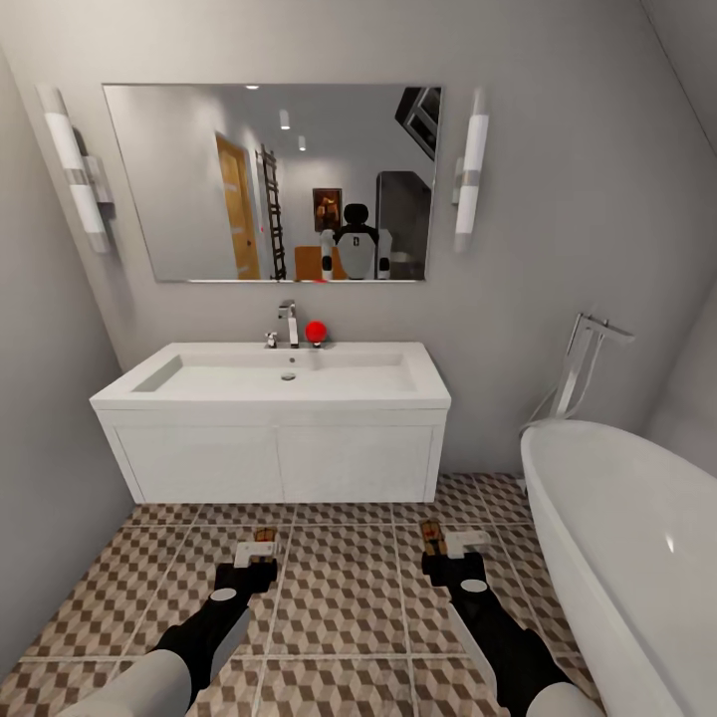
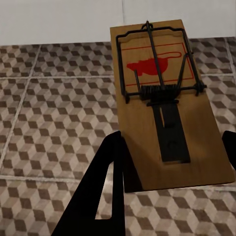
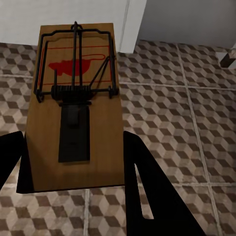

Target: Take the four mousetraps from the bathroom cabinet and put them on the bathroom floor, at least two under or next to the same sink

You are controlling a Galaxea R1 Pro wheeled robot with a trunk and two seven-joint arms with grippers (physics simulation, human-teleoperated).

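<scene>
The robot stands facing the sink, and everything here is arranged around that basin. Both arms reach forward and low over the bathroom floor, in front of the white vanity.

The left gripper is pinching a mousetrap by its near end — its dark fingers flank the board's edges, so the trap sticks out ahead with the spring bar and red mouse print facing up. The right gripper does the same with a second mousetrap, clamped between its fingers at the near end. Holding them flat and by the tail end looks deliberate: each board can go down level on the tiles without the fingers getting trapped underneath.

Both traps hang above the floor in front of the vanity, the left one nearer its middle, the right one toward the end beside the bathtub. Whether either touches the tiles I cannot tell — they look raised. Since two traps must finish under or right next to the sink, this seems to be the set-down approach; moving closer to the vanity's foot before release would be safer.
</scene>
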